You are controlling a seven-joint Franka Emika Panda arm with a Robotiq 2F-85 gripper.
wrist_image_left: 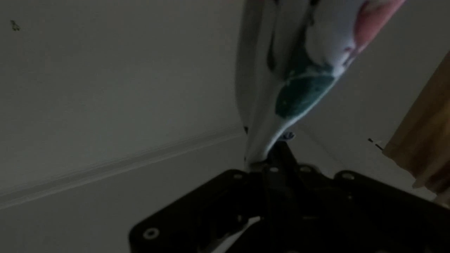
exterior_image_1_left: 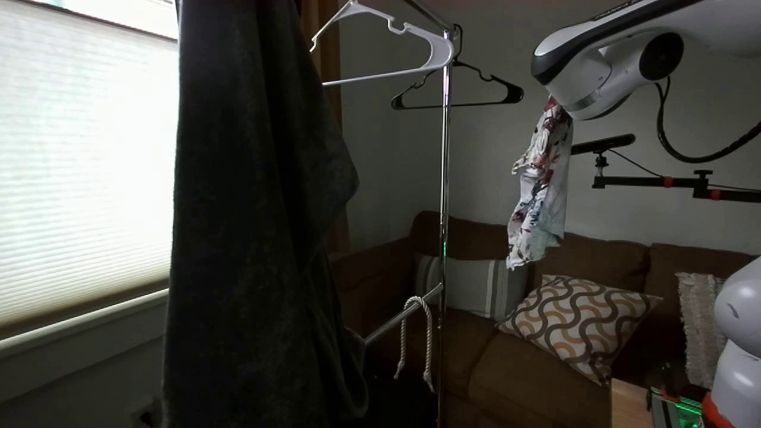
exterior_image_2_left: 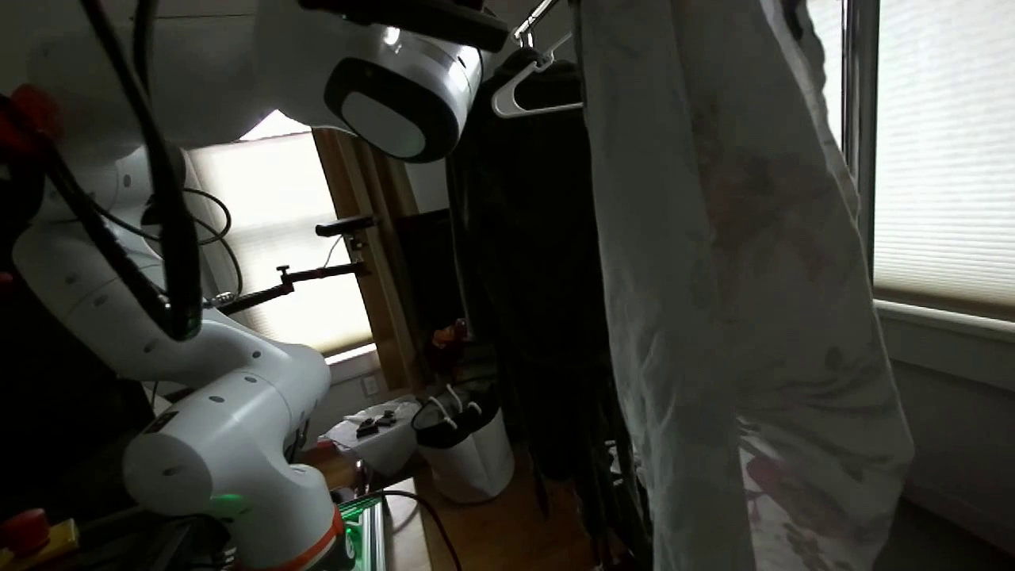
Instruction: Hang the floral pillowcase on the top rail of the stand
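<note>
Dark cloth (exterior_image_1_left: 255, 214): hung nearest the camera.
Floral pillowcase (exterior_image_1_left: 540, 190): suspended higher than the edge of the bench (exterior_image_1_left: 629, 407), apart from the stand (exterior_image_1_left: 445, 178).
Gripper (wrist_image_left: 269, 158): closed up, the pillowcase's gathered end pinched inside.

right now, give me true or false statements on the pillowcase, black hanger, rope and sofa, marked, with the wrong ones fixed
1. The gripper holds the floral pillowcase. True.
2. The pillowcase is draped over the top rail. False: it hangs from the gripper, apart from the rail.
3. The wavy-patterned cushion is on the sofa. True.
4. The black hanger is bare. True.
5. The rope hangs from the black hanger. False: it hangs from the lower bar of the stand.
6. The sofa is white. False: it is brown.
</note>
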